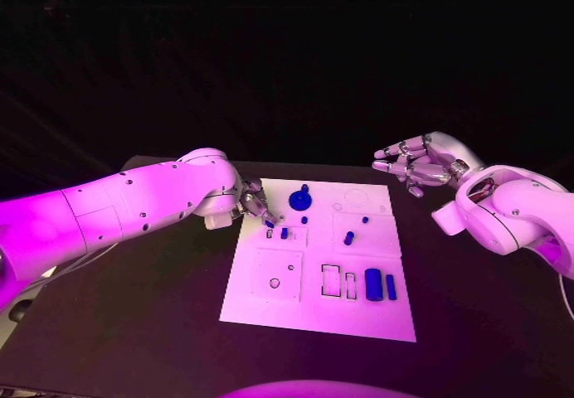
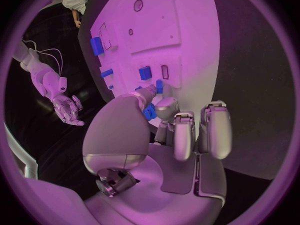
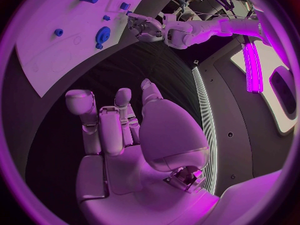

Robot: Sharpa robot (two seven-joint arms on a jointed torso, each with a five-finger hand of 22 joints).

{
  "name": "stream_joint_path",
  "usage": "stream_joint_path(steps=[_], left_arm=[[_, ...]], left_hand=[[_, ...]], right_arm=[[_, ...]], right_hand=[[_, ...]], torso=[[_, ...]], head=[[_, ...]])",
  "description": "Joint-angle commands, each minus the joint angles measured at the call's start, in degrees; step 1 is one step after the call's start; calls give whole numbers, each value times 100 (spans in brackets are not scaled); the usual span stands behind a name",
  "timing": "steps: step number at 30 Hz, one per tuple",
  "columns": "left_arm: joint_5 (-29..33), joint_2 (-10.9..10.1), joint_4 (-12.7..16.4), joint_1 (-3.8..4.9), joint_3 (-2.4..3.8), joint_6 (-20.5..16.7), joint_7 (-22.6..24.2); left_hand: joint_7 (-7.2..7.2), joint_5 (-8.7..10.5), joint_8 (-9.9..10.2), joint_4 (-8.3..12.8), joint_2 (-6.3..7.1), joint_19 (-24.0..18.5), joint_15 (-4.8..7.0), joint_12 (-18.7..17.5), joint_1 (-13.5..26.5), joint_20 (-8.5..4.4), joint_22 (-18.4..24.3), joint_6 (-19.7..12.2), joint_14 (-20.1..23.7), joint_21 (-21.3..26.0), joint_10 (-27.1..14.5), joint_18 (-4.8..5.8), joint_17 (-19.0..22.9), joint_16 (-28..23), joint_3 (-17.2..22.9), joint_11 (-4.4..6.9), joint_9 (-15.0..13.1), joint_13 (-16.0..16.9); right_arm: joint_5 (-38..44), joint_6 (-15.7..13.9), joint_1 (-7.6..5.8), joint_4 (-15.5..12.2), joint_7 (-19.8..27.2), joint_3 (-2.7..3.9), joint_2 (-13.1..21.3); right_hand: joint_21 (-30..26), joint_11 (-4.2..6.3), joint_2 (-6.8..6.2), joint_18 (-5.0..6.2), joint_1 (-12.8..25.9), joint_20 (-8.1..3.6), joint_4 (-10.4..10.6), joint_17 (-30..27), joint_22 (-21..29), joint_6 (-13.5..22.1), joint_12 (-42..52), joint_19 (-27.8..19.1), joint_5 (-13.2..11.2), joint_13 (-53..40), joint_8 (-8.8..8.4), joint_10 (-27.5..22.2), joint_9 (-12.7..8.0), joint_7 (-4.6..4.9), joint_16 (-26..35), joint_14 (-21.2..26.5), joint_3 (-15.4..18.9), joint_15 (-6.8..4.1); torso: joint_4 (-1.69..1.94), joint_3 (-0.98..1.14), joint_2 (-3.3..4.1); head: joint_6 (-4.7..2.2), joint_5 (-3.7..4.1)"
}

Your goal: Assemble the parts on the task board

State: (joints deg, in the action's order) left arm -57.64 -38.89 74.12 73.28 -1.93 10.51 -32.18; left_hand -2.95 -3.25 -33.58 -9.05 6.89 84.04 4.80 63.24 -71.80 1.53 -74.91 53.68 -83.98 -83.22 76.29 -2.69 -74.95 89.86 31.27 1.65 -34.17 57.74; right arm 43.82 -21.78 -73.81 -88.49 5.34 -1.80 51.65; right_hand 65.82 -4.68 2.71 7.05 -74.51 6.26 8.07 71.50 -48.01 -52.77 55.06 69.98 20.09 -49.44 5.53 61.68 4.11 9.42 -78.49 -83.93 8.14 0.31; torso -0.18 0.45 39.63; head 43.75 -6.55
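The white task board (image 1: 313, 315) lies in the middle of the black table. At its far left edge my left hand (image 1: 254, 204) pinches a small blue part (image 2: 149, 112) between thumb and a finger, just above the board (image 2: 187, 30). Beside those fingertips, two small blue pieces (image 1: 278, 234) sit in the board. A blue gear (image 1: 299, 199), a peg (image 1: 348, 238), a thick cylinder (image 1: 373, 284) and a bar (image 1: 390, 287) are also on the board. My right hand (image 1: 419, 162) hovers off the far right corner, fingers apart, holding nothing (image 3: 119, 130).
Empty outlined slots (image 1: 333, 282) and a round hole (image 1: 274, 283) mark the board's near half. Bare black table (image 1: 132, 323) surrounds the board on all sides. The right wrist view shows the gear (image 3: 103, 35) and my left hand (image 3: 145, 26) across the board.
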Motion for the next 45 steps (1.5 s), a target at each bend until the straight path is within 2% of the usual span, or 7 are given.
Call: stream_joint_path(steps=[1,8,20,24,40,42,45], left_arm=[[-125,-42,109,-66,-1,-260,110],[-211,-101,202,-122,-2,-110,43],[-432,-158,282,-143,-2,129,1],[-468,-172,298,-147,-2,141,-17],[-456,-184,332,-152,-2,225,-176],[-397,-180,336,-153,-2,223,-189],[-280,-168,336,-153,-2,226,-224]], left_hand=[[41,-16,-35,771,41,280,7,9,13,-31,-906,6,-602,-18,27,75,-1505,14,797,4,-9,-8],[42,-17,-37,773,47,280,7,7,17,-32,-905,10,-602,-17,29,74,-1505,14,804,5,-9,-11],[49,-29,-48,799,84,283,9,-2,27,-35,-913,33,-602,-23,41,77,-1505,14,847,12,-9,-23],[51,-40,-51,806,95,283,10,-9,32,-35,-913,40,-602,-23,43,77,-1505,14,863,13,-8,-32],[53,-90,-61,812,122,284,13,-17,67,-38,-916,61,-602,-23,58,77,-1505,14,917,15,-6,-40],[55,-95,-66,795,125,283,14,-25,103,-38,-916,71,-602,-22,62,76,-1505,14,930,16,-6,-50],[103,-45,-127,575,101,286,22,-2,398,-37,-925,174,-602,-26,104,78,-1505,14,827,38,-26,-35]], right_arm=[[38,91,6,4,9,0,-3],[38,68,15,11,28,0,-1],[32,61,22,18,54,0,-1],[31,65,23,14,56,0,1],[100,62,26,17,58,0,-1],[102,62,26,16,55,0,1],[103,63,26,12,52,0,4]], right_hand=[[-28,27,18,96,-58,-32,-4,-5,5,-9,8,-3,-18,-1,19,-16,3,-6,25,-73,22,-31],[-29,27,20,95,-58,-32,2,0,4,-9,15,-1,-24,-4,20,-12,3,-5,23,-75,29,-31],[-28,27,22,95,-59,-32,4,6,3,-10,24,0,-24,-12,21,-4,3,-5,19,-77,30,-31],[-28,27,22,95,-59,-32,4,6,3,-10,24,0,-24,-12,21,-4,3,-5,19,-77,30,-31],[-30,27,24,95,-61,-32,6,-6,6,-11,12,-1,-25,4,23,-14,3,-6,27,-73,31,-31],[-30,27,24,95,-61,-32,6,-6,6,-11,12,-1,-25,4,23,-14,3,-6,27,-73,31,-31],[-30,27,24,95,-61,-32,6,-6,6,-11,12,-1,-25,4,23,-14,3,-6,27,-73,31,-31]], torso=[[4,-4,-12],[7,8,-9],[11,-5,-7],[11,6,-8],[2,6,-7],[3,5,-8],[2,10,-11]], head=[[22,-21],[38,-36],[69,-38],[62,-50],[84,-73],[92,-62],[92,-52]])
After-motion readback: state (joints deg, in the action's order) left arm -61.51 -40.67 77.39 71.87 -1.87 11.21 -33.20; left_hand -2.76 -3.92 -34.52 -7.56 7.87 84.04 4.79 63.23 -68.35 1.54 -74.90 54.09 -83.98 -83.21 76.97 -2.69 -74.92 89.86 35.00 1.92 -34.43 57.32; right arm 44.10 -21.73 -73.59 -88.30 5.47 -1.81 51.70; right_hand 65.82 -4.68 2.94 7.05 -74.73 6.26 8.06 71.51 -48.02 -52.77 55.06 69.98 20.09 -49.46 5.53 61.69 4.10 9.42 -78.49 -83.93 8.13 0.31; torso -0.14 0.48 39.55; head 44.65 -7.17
